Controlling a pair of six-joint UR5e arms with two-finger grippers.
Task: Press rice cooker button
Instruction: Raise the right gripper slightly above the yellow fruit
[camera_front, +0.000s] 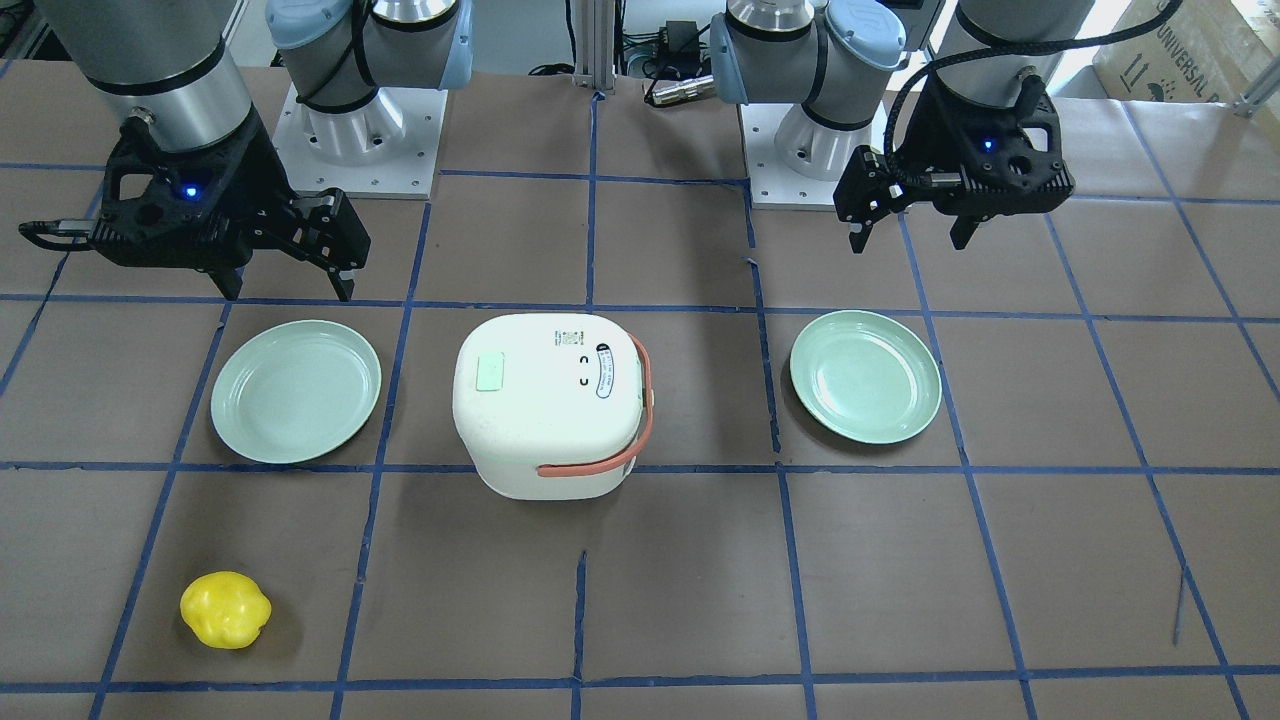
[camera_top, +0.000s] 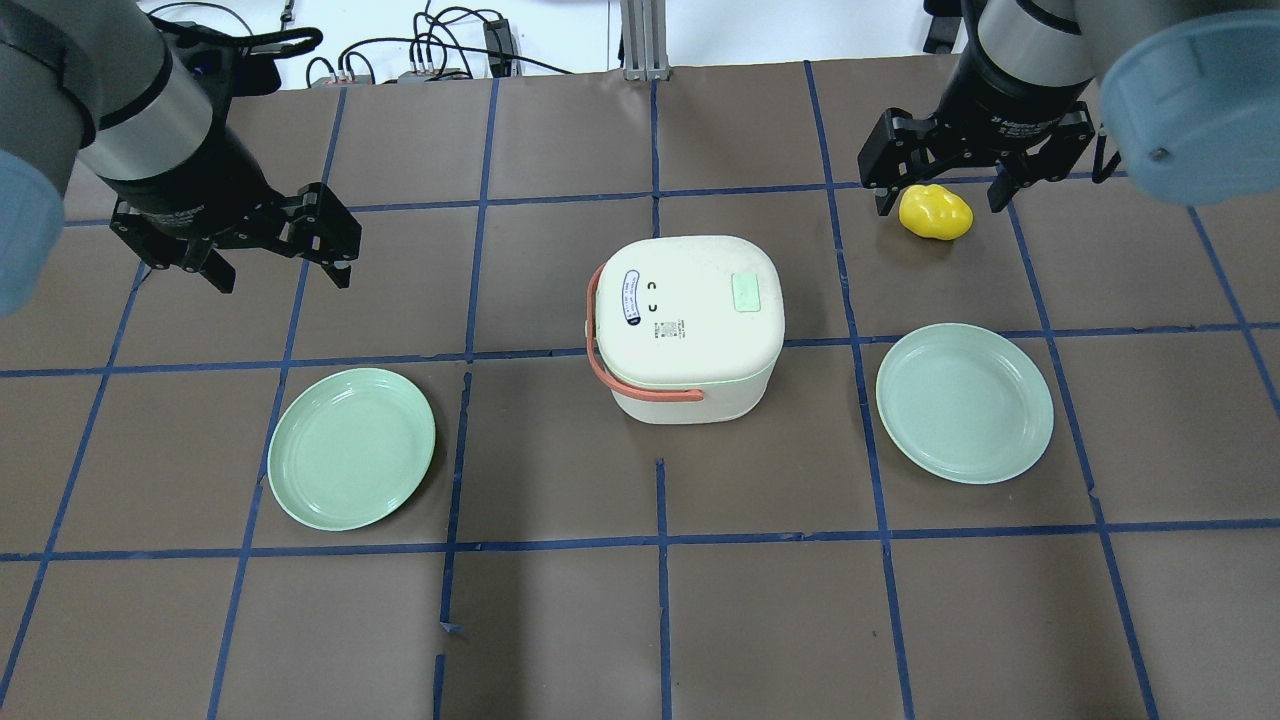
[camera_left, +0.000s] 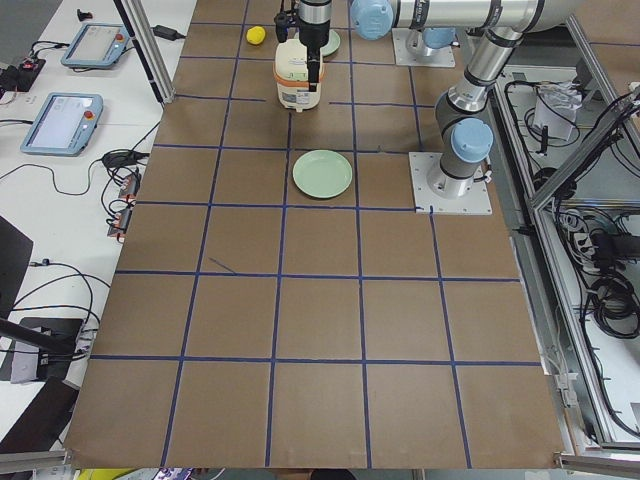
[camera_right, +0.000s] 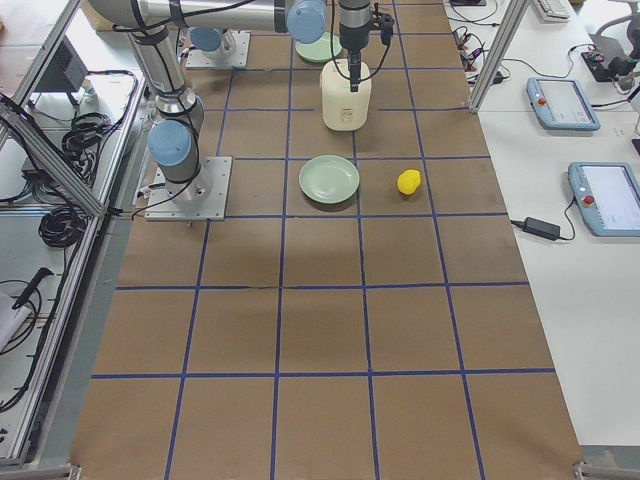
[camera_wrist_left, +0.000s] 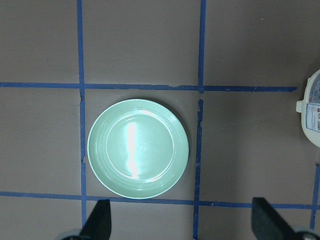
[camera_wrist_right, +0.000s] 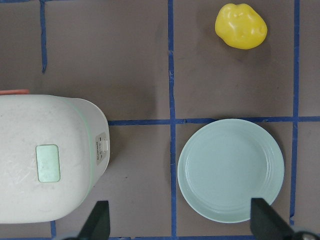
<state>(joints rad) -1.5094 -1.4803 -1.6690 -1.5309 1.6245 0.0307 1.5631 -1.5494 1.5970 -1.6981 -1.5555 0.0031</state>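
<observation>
The cooker (camera_top: 690, 325) sits mid-frame in my overhead view, slightly longer left to right, handle end left. Left gripper (camera_top: 282, 282) and right gripper (camera_top: 942, 200) hang at the upper corners, jaws apart. I judge the approach unstarted. Next, right one down onto the button (camera_top: 746, 293), right of lid centre.
</observation>
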